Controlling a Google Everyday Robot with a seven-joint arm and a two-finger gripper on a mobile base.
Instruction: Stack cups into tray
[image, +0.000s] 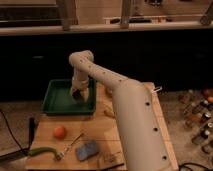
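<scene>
The dark green tray (60, 100) lies at the back left of the wooden table (50, 140). My white arm reaches from the lower right across the table, and my gripper (77, 94) hangs over the right part of the tray, well above its floor. A small dull olive-tan shape at the gripper may be a cup, but I cannot tell whether it is held. Another small tan shape (108, 92) shows just right of the tray, partly hidden by my arm. No other cups are in view.
An orange fruit (60, 131) sits in front of the tray. A blue-grey sponge (87, 149), a fork (71, 144) and a green object (40, 151) lie near the front edge. Bottles (197, 112) stand on the floor at the right.
</scene>
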